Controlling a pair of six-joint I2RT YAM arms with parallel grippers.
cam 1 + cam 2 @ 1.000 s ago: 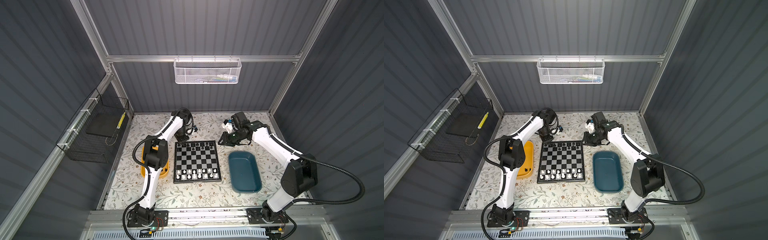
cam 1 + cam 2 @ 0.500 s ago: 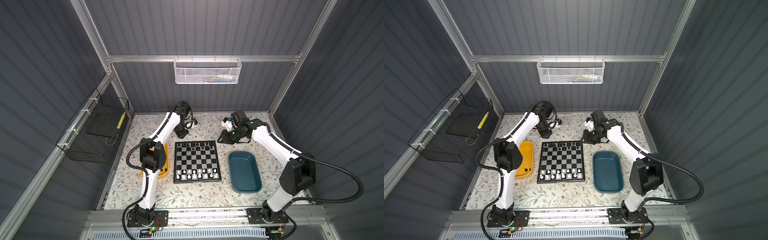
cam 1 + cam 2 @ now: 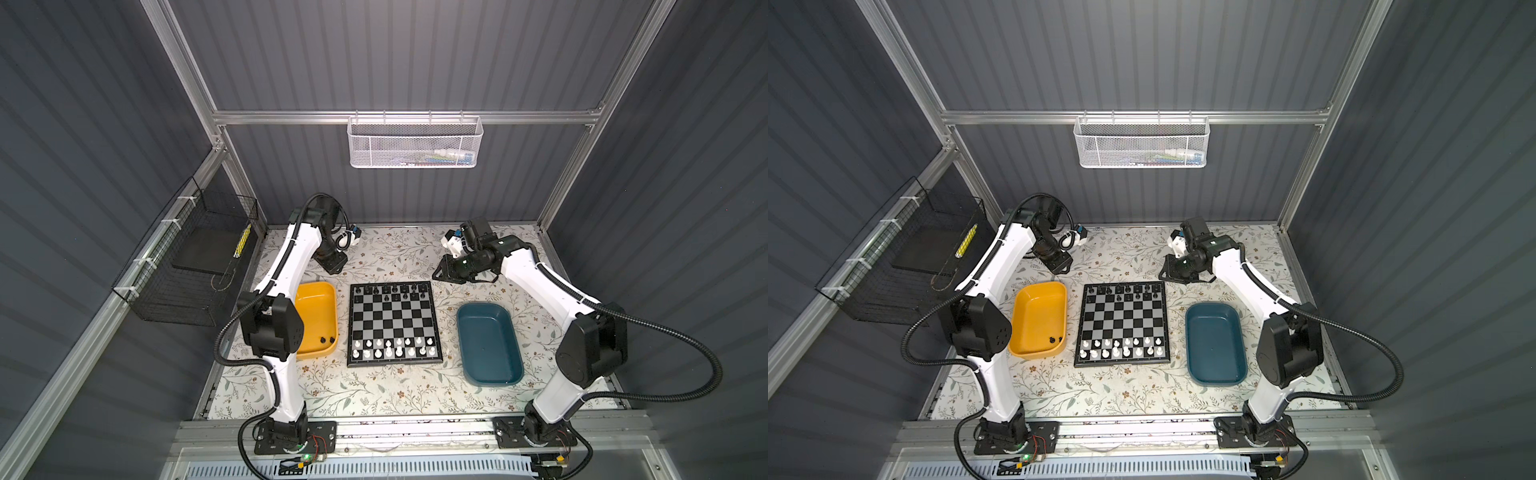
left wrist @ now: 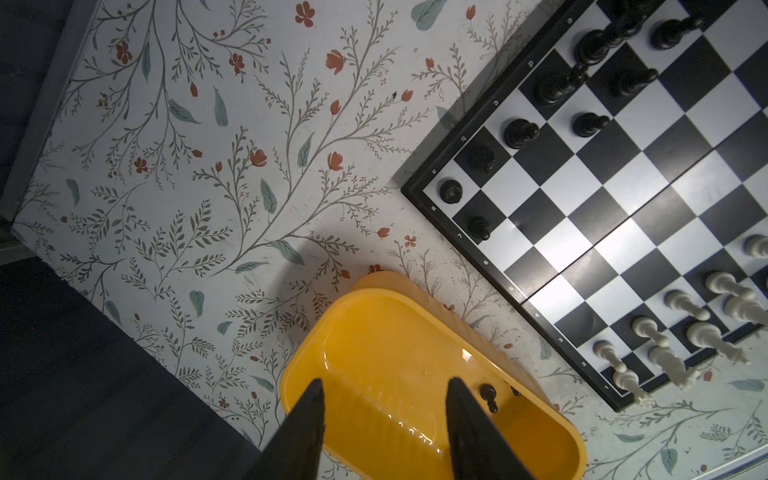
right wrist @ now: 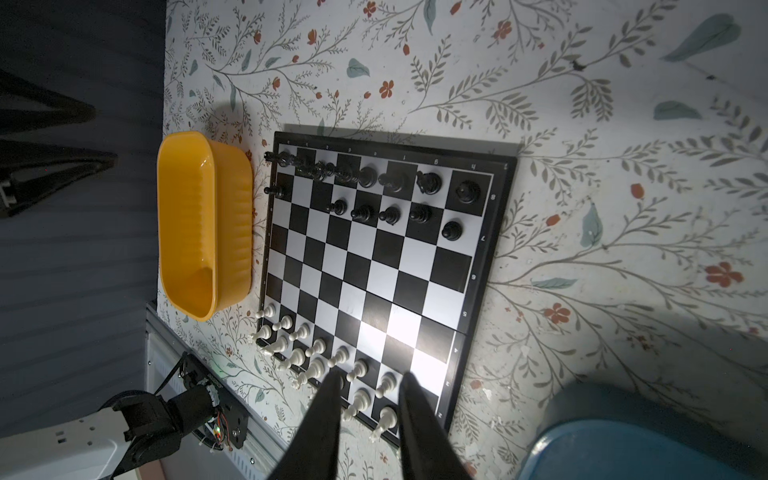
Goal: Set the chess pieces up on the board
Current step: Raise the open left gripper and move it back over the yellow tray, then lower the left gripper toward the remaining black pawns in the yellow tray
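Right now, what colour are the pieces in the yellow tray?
Black pieces; left wrist view shows best.

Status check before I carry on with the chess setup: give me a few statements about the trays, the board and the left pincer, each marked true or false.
1. Two black chess pieces lie in the yellow tray. True.
2. The teal tray holds white pieces. False: no pieces show in it.
3. The left pincer grips a piece. False: its jaws stand open with nothing between them.
4. White chess pieces stand on the two rows of the board nearest the robot's base. True.
5. The row of black pawns is complete. False: two squares in it stand bare.
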